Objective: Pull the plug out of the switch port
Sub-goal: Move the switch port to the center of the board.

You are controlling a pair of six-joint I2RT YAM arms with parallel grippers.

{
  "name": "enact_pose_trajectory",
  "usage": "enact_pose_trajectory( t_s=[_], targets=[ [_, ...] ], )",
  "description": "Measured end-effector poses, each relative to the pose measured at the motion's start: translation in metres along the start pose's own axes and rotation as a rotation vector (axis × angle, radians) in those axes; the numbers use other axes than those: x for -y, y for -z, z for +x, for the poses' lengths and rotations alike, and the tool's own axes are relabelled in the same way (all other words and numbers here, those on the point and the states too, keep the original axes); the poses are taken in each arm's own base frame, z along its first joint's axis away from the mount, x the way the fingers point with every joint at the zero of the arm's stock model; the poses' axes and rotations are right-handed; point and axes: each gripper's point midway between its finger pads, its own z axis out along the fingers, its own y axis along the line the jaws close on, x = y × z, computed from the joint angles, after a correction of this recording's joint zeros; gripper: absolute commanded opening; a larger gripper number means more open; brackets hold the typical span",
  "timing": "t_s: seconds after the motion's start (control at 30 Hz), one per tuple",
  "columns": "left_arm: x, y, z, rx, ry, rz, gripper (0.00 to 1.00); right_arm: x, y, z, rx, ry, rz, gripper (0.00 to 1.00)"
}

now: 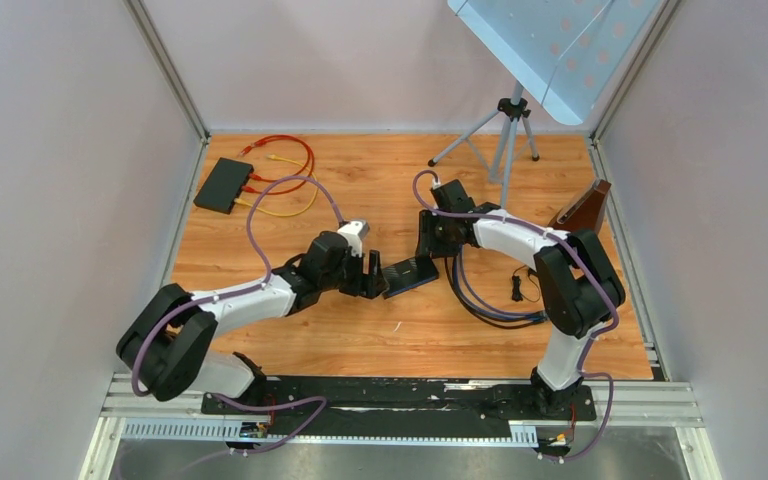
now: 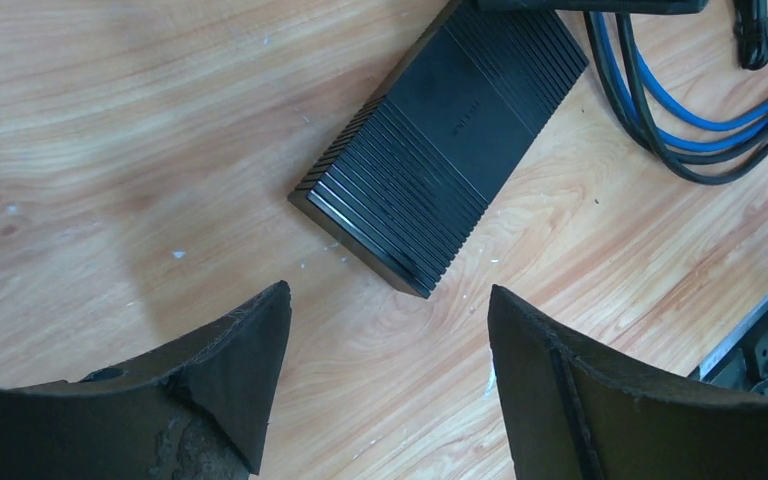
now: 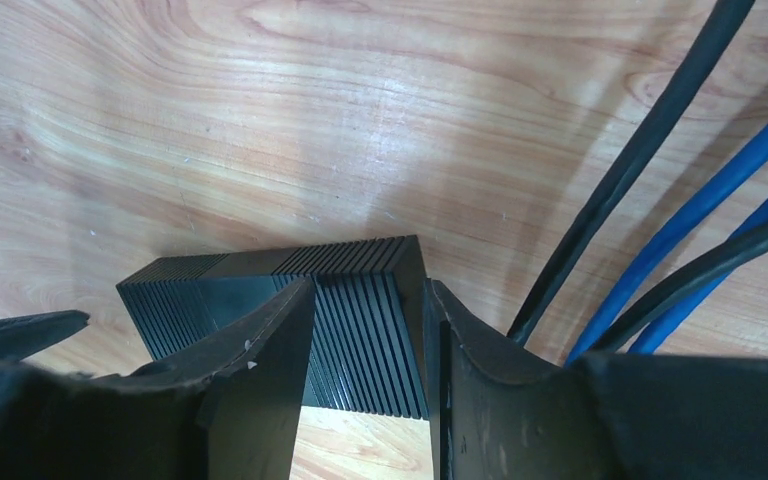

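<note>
Top external view shows both arms reaching to the middle of the wooden table (image 1: 360, 340) and meeting at the black switch (image 1: 410, 272), which lies flat and skewed between them. The left gripper (image 1: 373, 275) is at the switch's left end and the right gripper (image 1: 426, 252) at its far right end. A loop of black and blue cables (image 1: 490, 300) lies just right of the switch, under the right arm.

Left wrist view: the left gripper (image 2: 388, 305) has its jaws wide apart with only bare wood between them. Its fingers (image 2: 240, 370) hang just short of the near corner of the switch (image 2: 440, 150), not touching it. The cables (image 2: 660, 110) run past the switch's far end.

Right wrist view: the right gripper (image 3: 368, 290) points down over the switch (image 3: 360, 340). Its jaws stand apart with a narrow gap, and the ribbed top and a strip of wood show through it. Of its fingers (image 3: 480, 380), the right one sits at the switch's corner; whether it touches cannot be told. The cables (image 3: 700, 210) pass just beside that finger and go out of sight behind it. The plug is hidden in this view.

Near the far left corner lies a second black box (image 1: 223, 185) with red and yellow cords (image 1: 290, 160), well apart from the switch. A tripod (image 1: 508, 130) stands at the far side.
</note>
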Motion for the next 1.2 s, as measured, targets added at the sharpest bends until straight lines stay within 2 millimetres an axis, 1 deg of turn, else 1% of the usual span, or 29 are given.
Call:
enact_pose_trajectory(
  t_s=[0.13, 0.23, 0.33, 0.4, 0.53, 0.63, 0.87, 1.0, 1.1, 1.2],
  targets=[
    [0.001, -0.01, 0.01, -0.035, 0.028, 0.02, 0.73, -0.004, 0.0, 0.003, -0.015, 0.012, -0.024, 0.41],
    [0.001, -0.018, 0.019, -0.073, 0.037, 0.035, 0.67, -0.004, 0.0, 0.005, -0.021, 0.014, -0.034, 0.4],
    [0.006, -0.029, 0.022, -0.109, 0.045, 0.063, 0.63, 0.0, 0.002, 0.018, -0.037, -0.002, -0.038, 0.39],
    [0.012, -0.037, 0.02, -0.122, 0.049, 0.09, 0.62, 0.004, 0.007, 0.024, -0.029, -0.015, -0.032, 0.39],
    [0.022, -0.048, 0.016, -0.136, 0.044, 0.128, 0.61, 0.02, 0.022, 0.038, -0.007, -0.064, 0.011, 0.39],
    [0.031, -0.053, 0.017, -0.146, 0.031, 0.153, 0.61, 0.03, 0.032, 0.051, 0.006, -0.088, 0.041, 0.39],
    [0.051, -0.064, 0.018, -0.167, 0.011, 0.208, 0.61, 0.049, 0.047, 0.065, 0.033, -0.139, 0.115, 0.42],
    [0.058, -0.066, 0.02, -0.174, 0.008, 0.223, 0.6, 0.056, 0.049, 0.064, 0.044, -0.147, 0.148, 0.44],
    [0.062, -0.066, 0.023, -0.181, 0.006, 0.232, 0.62, 0.059, 0.052, 0.063, 0.052, -0.148, 0.16, 0.51],
    [0.063, -0.066, 0.023, -0.179, 0.003, 0.231, 0.66, 0.056, 0.057, 0.06, 0.061, -0.141, 0.149, 0.56]
  ],
)
